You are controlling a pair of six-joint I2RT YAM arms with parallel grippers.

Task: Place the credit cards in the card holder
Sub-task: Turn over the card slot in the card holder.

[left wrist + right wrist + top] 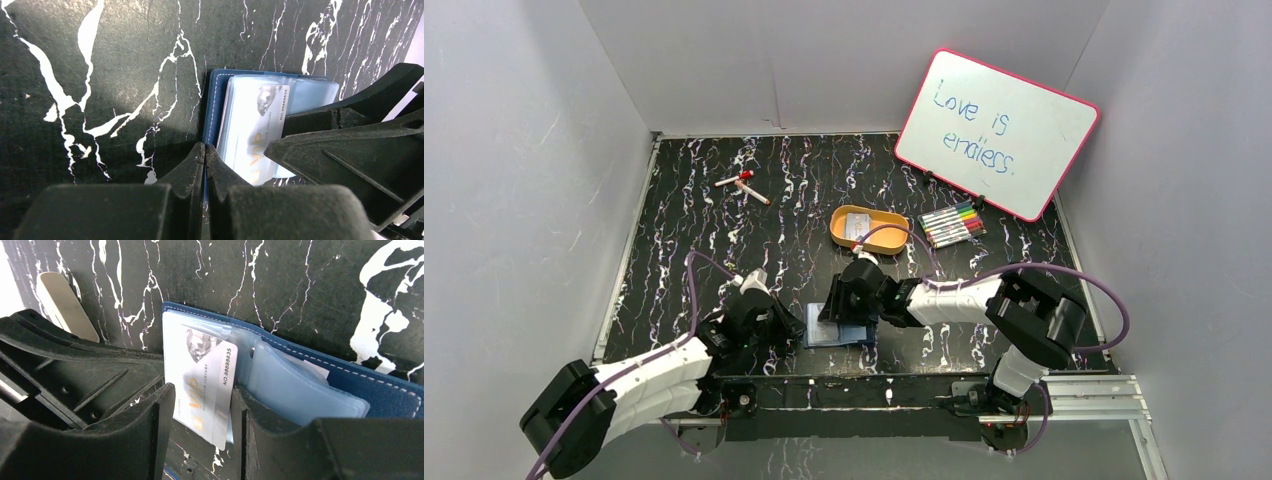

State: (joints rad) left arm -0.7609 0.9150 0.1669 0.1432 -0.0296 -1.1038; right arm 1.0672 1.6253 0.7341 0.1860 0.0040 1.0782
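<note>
The table (684, 230) is black with white marble veins, walled in by pale panels. At far left lie two red-capped marker pens (742, 185), crossing each other. Right of centre sits an orange oval tray (894, 222), and just to its right a row of coloured markers (952, 224). A pink-rimmed whiteboard (996, 133) stands tilted at the far right corner. Near the middle of the near edge lies the open navy card holder (824, 337), a credit card (205, 385) poking from its clear sleeve.
</note>
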